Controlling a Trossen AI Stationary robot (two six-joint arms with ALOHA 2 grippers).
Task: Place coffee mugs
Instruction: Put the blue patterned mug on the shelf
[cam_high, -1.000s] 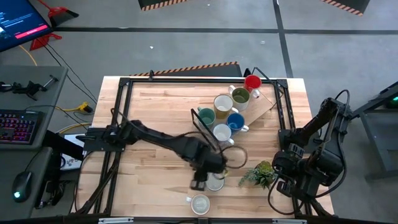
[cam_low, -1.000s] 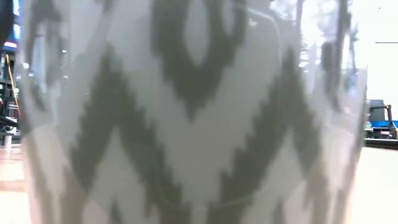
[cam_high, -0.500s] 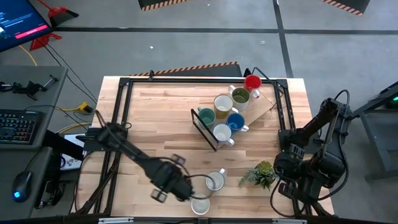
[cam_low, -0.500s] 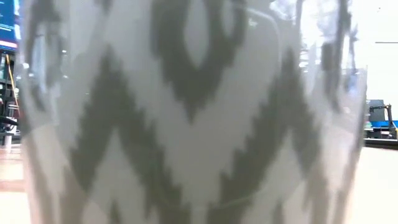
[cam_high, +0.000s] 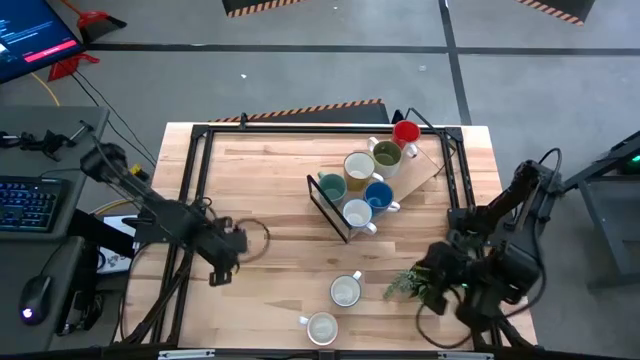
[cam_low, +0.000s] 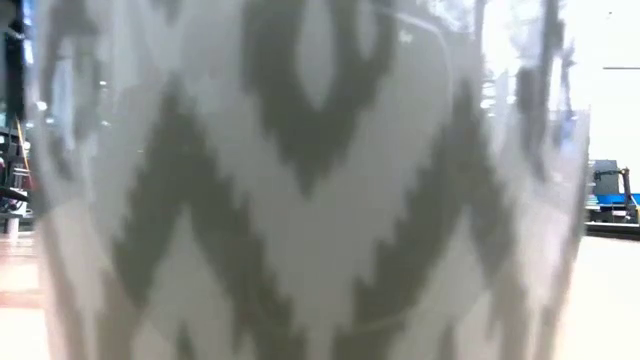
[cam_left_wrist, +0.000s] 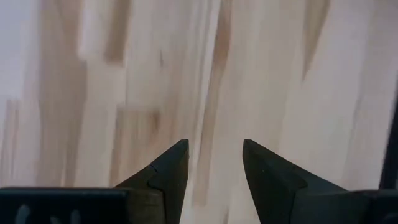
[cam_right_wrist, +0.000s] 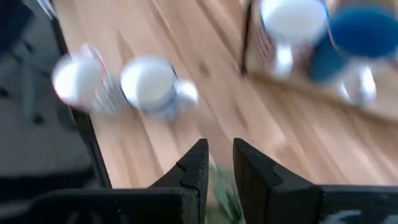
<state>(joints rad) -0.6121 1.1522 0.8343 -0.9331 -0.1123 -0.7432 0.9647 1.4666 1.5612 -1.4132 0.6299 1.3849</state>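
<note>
In the high view six mugs stand grouped on a slanted wooden board (cam_high: 427, 172) just right of the table's centre: red (cam_high: 405, 132), olive green (cam_high: 387, 153), cream-yellow (cam_high: 359, 167), teal (cam_high: 331, 186), blue (cam_high: 378, 195) and white (cam_high: 357, 212). Two pale mugs stand upright near the near edge (cam_high: 346, 291), (cam_high: 322, 327); the right wrist view shows them too (cam_right_wrist: 152, 84), (cam_right_wrist: 78, 81). A grey-patterned pale mug (cam_low: 310, 190) fills the low view. My left gripper (cam_high: 218, 270) (cam_left_wrist: 214, 149) is open over bare wood at the left. My right gripper (cam_high: 428, 276) (cam_right_wrist: 219, 149) is open above the potted plant.
The small green potted plant (cam_high: 418, 280) (cam_right_wrist: 224, 194) sits under my right gripper, at the near right. A dark wire stand (cam_high: 322, 205) borders the board's left side. A black frame (cam_high: 200, 150) runs along the table's edges. Bare wood spans the left half.
My left gripper has left the pale mug near the near edge and swung back across the table toward the left edge; the mug stays upright where it was. My right arm has moved a little toward the table's left, coming over the potted plant.
</note>
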